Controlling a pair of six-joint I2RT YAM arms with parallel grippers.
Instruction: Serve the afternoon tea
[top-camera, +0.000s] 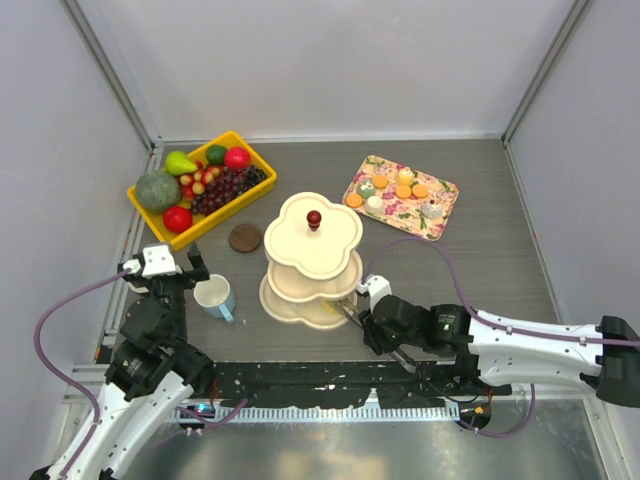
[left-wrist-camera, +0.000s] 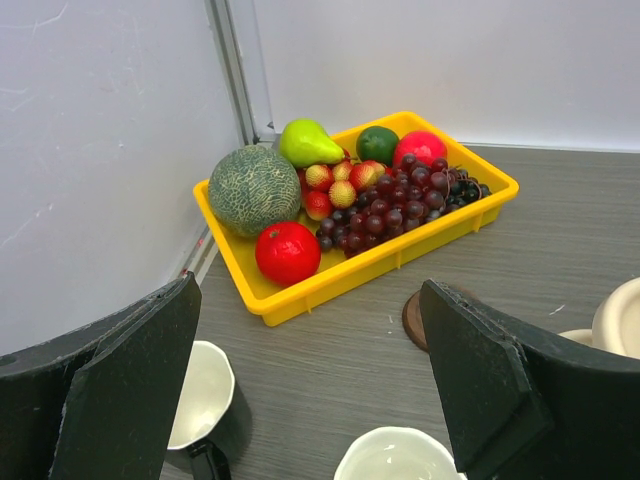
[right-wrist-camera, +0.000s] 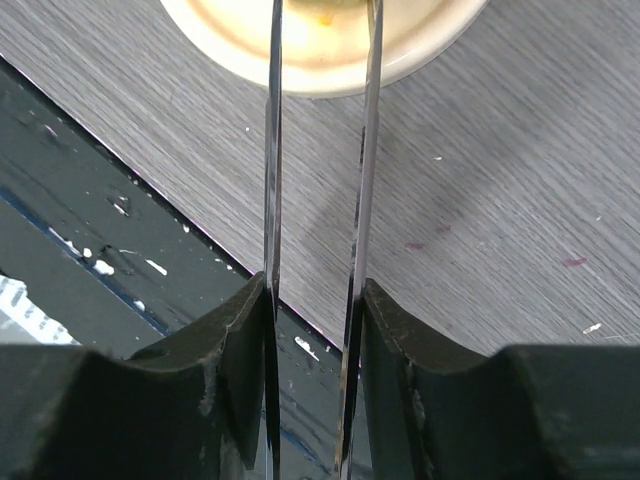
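Note:
The cream three-tier stand (top-camera: 312, 240) with its red knob (top-camera: 314, 218) stands mid-table. My right gripper (top-camera: 354, 312) is shut on metal tongs (right-wrist-camera: 272, 150), whose tips reach over the stand's bottom tier (right-wrist-camera: 240, 45), where a small orange piece (right-wrist-camera: 325, 15) shows. Pastries and orange biscuits (top-camera: 392, 186) lie on the floral tray (top-camera: 443, 215). My left gripper (top-camera: 188, 272) is open and empty above two mugs. The pale blue mug (top-camera: 215, 297) also shows in the left wrist view (left-wrist-camera: 400, 455). The dark mug (left-wrist-camera: 200, 400) sits left of it, hidden under the gripper in the top view.
A yellow bin (top-camera: 165, 232) of fruit stands at the back left, and it also shows in the left wrist view (left-wrist-camera: 330, 285). A round brown coaster (top-camera: 245, 237) lies between the bin and the stand. Grey walls enclose the table on three sides.

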